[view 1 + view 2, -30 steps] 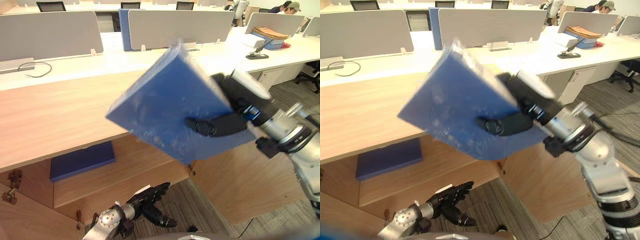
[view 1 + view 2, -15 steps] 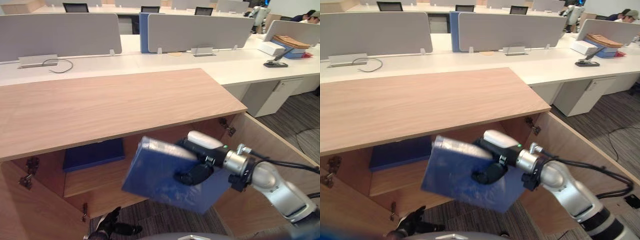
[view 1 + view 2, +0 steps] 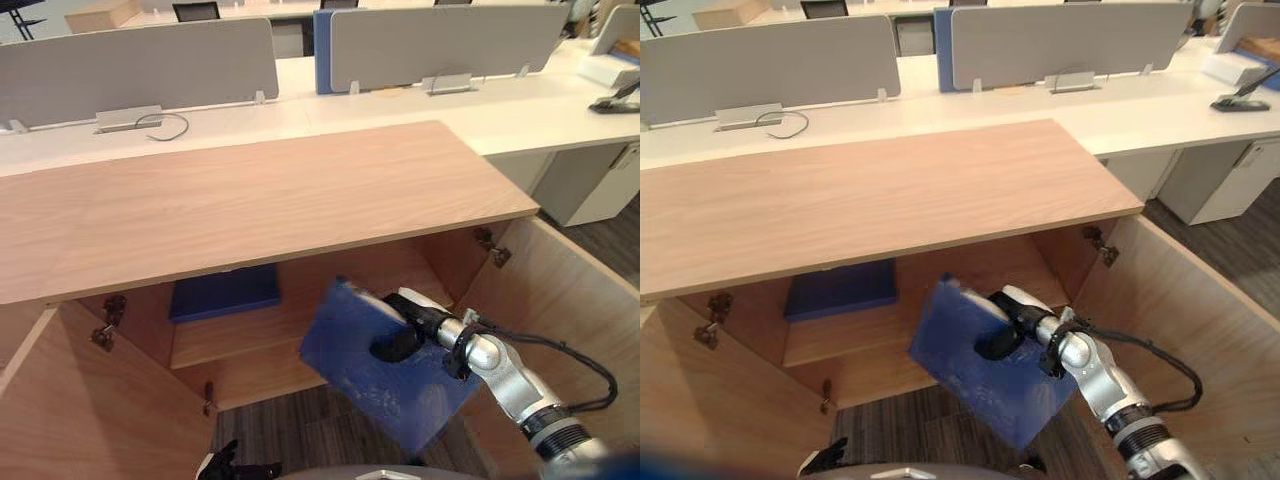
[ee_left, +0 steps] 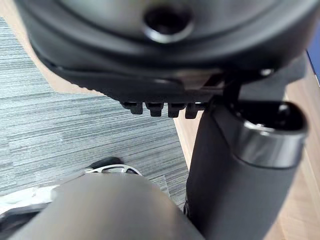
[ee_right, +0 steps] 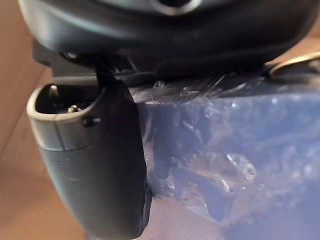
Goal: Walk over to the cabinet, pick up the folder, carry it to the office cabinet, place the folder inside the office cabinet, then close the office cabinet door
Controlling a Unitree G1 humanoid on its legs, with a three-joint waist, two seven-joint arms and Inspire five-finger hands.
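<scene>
My right hand (image 3: 398,336) is shut on a blue folder (image 3: 385,375), thumb across its front face, as the right wrist view also shows on the folder (image 5: 230,150). The folder hangs tilted in front of the open office cabinet (image 3: 260,210), below its wooden top and level with the inner shelf (image 3: 890,335). It is outside the opening, a little right of the middle. My left hand (image 3: 236,468) hangs low at the bottom edge over the carpet, fingers relaxed and holding nothing.
A second blue folder (image 3: 225,293) lies flat on the shelf at the back left. Both doors stand open: the left door (image 3: 60,400) and the right door (image 3: 570,300). Desks with grey partitions (image 3: 150,65) stand behind the cabinet.
My right hand has brought the folder down from above the cabinet top to in front of the open compartment. The camera has shifted, now looking further down into the cabinet.
</scene>
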